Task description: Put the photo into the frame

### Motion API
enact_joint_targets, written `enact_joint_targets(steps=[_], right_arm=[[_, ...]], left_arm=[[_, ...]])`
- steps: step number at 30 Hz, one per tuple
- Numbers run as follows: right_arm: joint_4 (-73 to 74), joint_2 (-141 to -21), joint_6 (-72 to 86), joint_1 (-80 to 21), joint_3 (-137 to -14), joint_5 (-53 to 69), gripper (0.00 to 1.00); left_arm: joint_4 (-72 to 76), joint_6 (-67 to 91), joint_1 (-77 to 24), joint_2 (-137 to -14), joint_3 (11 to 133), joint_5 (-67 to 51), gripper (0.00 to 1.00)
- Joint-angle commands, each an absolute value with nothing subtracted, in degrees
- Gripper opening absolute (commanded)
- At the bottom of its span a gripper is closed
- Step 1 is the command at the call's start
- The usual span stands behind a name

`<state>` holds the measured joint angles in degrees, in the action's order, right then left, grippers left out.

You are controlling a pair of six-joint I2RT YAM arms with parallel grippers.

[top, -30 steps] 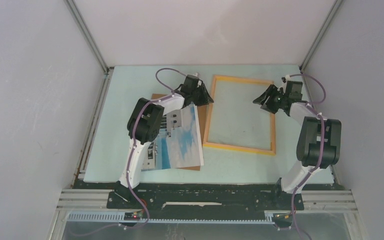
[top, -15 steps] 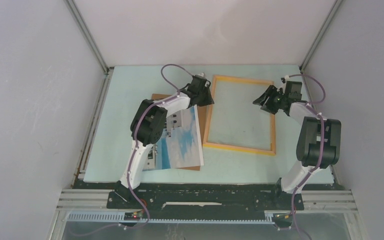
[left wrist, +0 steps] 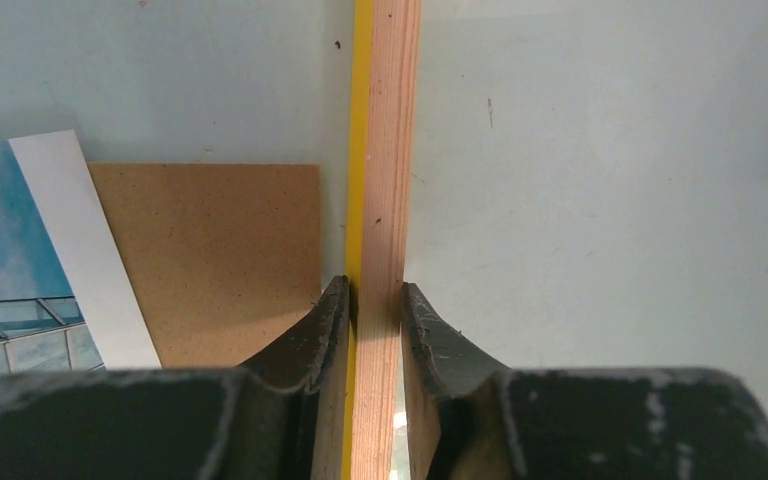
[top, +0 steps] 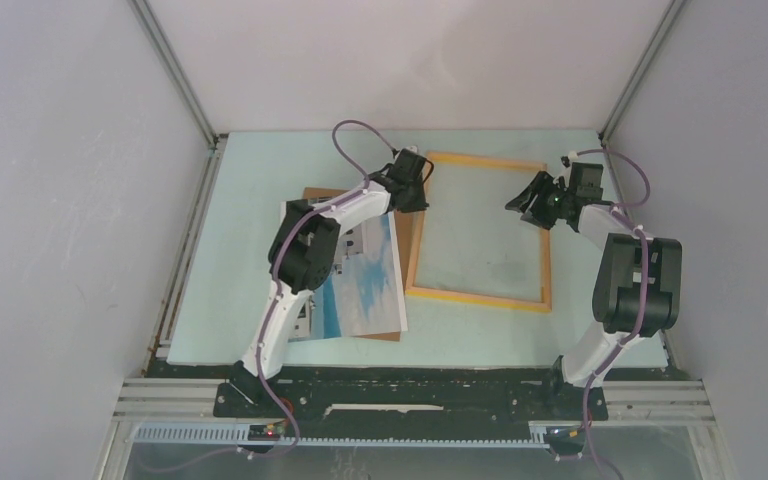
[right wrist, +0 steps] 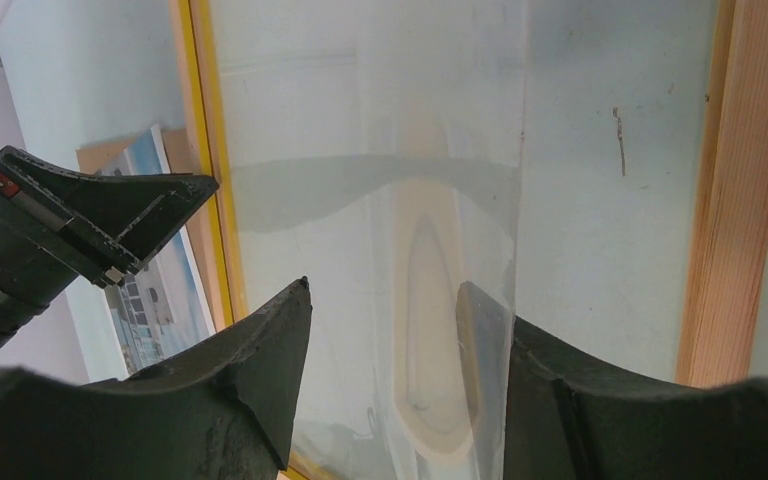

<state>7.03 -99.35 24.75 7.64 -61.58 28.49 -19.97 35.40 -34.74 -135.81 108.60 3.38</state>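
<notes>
Pale-green tabletop [top: 260, 180], grey walls [top: 70, 200] around; frame [top: 475, 296], photo [top: 365, 285], brown board [top: 318, 195] on it.

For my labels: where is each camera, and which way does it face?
Top external: above and behind, looking down at the pale table; both arms show.
Left wrist: on the left gripper, facing the thin yellow-orange wooden frame; fingers show.
Right wrist: on the right gripper, facing the clear pane; fingers show.
All share the frame.

A pale green surface [top: 260, 170] carries a yellow-orange wooden frame [top: 480, 298] toward the right. Just left of it lies a brown backing board [top: 316, 194], mostly covered by a photo [top: 365, 285] of a building and sky.
</notes>
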Motion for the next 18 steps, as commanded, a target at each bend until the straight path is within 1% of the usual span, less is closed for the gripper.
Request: enact_joint_targets(steps=[1,7,14,18], right_arm=[[7.0,-98.4,24.2,6.2,-63.7,28.7,0.63],[7.7,-97.8,24.0,6.0,-63.8,28.4,0.64],[7.8,-97.9,24.0,5.9,-64.2,28.6,0.64],[8.1,-98.1,24.1,5.4,-64.8,28.2,0.65]], left_arm=[[-25.5,33.6,-37.3,-137.1,114.4,6.8,0.22],[-31.1,32.1,-38.9,-139.3,119.9,10.3,0.21],[-33.5,31.2,-39.2,-140.5,122.4,10.4,0.25],[-35.9,30.6,-39.5,-141.4,124.7,10.7,0.25]])
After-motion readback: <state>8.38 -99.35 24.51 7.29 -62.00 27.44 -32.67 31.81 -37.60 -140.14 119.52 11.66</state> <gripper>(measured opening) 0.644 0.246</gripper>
